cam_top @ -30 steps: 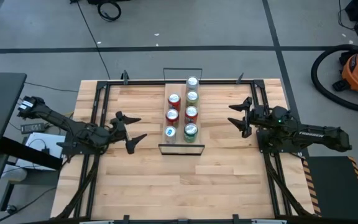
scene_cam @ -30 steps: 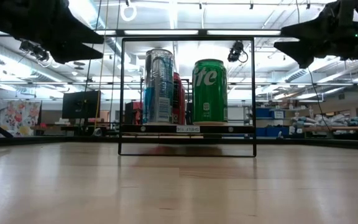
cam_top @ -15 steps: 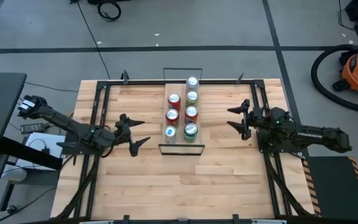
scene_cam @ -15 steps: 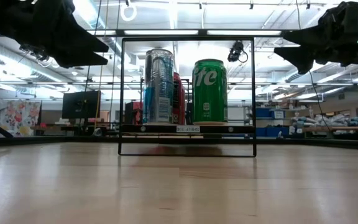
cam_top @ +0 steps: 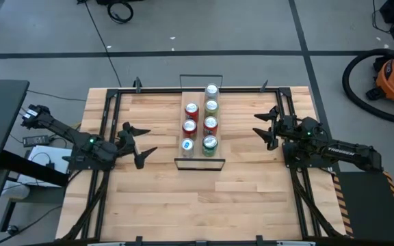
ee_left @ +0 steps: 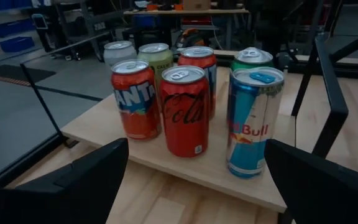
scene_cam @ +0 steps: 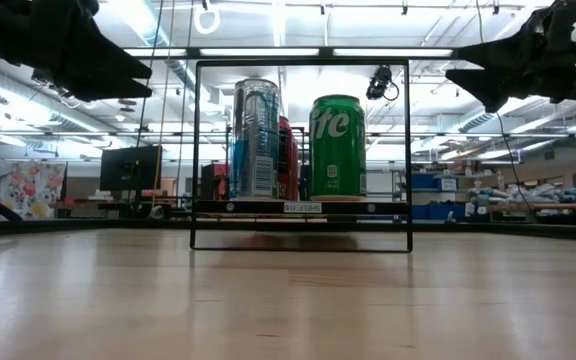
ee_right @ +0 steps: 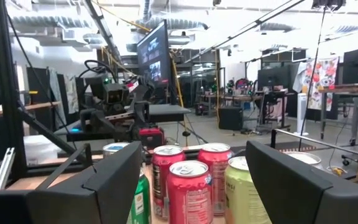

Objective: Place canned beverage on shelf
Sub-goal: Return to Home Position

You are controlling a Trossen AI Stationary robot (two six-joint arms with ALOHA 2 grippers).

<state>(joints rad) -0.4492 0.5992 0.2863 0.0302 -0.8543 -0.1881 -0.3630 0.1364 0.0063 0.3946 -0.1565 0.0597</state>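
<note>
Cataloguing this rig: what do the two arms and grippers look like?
Both arms are black, slim jointed links. The left arm shows a small green light and pale fittings at its rear end; the right arm carries white lettering and a green light. The left gripper and right gripper each have two flat, tapering black fingers.

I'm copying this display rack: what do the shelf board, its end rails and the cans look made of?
Shelf board: light wood, matte, with faint grain and a pale cut edge; possibly plywood. Rails: thin black wire, likely painted metal. Cans: metal, probably aluminium, with glossy printed sides and bare silvery tops with pull tabs.
</note>
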